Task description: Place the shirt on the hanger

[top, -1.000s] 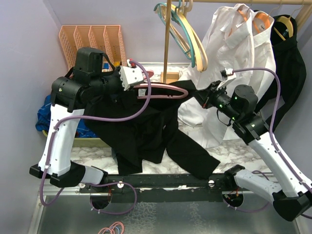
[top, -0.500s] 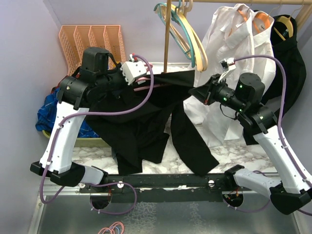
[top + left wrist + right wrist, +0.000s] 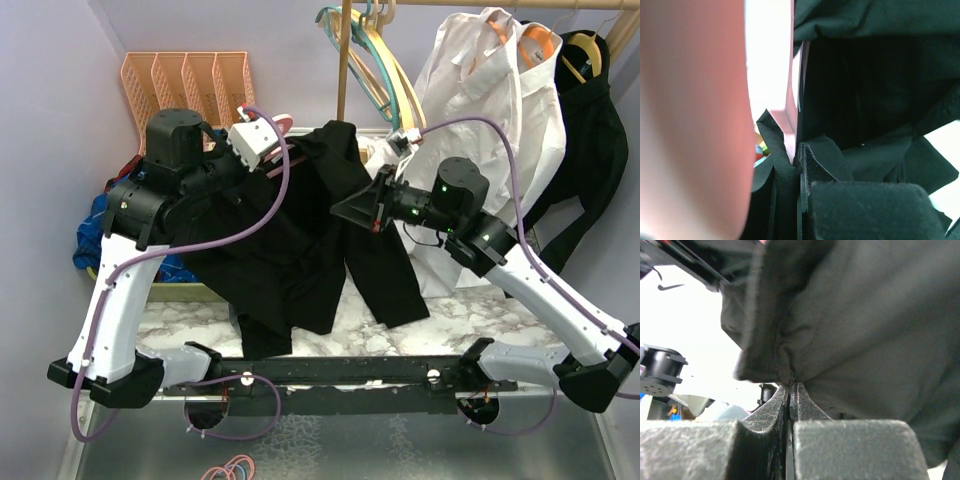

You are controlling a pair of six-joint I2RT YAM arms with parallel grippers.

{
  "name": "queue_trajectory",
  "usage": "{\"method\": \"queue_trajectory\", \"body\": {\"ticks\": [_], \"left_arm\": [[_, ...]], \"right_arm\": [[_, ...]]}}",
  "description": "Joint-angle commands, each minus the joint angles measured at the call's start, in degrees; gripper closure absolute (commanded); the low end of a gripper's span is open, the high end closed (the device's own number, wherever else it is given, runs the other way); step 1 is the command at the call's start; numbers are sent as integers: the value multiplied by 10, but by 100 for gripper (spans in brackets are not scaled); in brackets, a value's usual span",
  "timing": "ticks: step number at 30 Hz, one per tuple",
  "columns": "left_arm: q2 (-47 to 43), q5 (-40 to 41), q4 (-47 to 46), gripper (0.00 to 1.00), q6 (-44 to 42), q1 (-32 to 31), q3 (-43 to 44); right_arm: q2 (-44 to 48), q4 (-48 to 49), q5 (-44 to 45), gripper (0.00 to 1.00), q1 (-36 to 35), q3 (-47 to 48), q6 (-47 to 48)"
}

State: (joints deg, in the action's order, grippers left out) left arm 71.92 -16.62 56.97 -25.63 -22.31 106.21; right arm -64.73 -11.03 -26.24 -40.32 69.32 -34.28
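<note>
The black shirt (image 3: 290, 250) hangs bunched between both arms, its lower part draping to the marble table. My left gripper (image 3: 262, 168) is shut on the pink hanger (image 3: 285, 125), which is mostly covered by the shirt. In the left wrist view the jaws (image 3: 796, 156) pinch a pink hanger strip (image 3: 789, 100) with black fabric (image 3: 875, 90) beside it. My right gripper (image 3: 345, 212) is shut on a fold of the shirt just right of the hanger. In the right wrist view the jaws (image 3: 790, 386) clamp a puckered seam of the shirt (image 3: 860, 325).
A white dress shirt (image 3: 490, 90) and a dark garment (image 3: 590, 130) hang at the back right. Cream and teal hangers (image 3: 378, 60) hang by a wooden post (image 3: 344, 90). An orange file rack (image 3: 190, 85) and a blue plaid garment (image 3: 98, 232) are on the left.
My right gripper has moved left toward the hanger, carrying the shirt fabric with it. My left arm has barely moved, only turning the hanger slightly. The shirt now bunches closer between the two.
</note>
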Motion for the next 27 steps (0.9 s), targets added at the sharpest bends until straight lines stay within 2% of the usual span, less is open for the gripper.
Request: {"method": "queue_trajectory", "body": {"ticks": [1,6,10,14,20,27], "left_arm": [[-21,-29,-31,100,-17,8,-47],[-50,-123,38,100,-101,8,-82],[-68,-102,25,100,-110,8,-107],[-74,-71,2,100,-97,7,-129],[-68,-5,-74,100,-28,9,-140],[-50,-84,-22,100,-26,19,-44]], "right_arm": [[-9,38,25,99,-10,98,-4],[-37,-135,219,99,-11,251,63],[-21,-182,289,99,-11,249,82],[6,-205,318,99,-11,210,85],[34,-207,265,99,-11,134,93],[37,-193,154,97,-11,64,130]]}}
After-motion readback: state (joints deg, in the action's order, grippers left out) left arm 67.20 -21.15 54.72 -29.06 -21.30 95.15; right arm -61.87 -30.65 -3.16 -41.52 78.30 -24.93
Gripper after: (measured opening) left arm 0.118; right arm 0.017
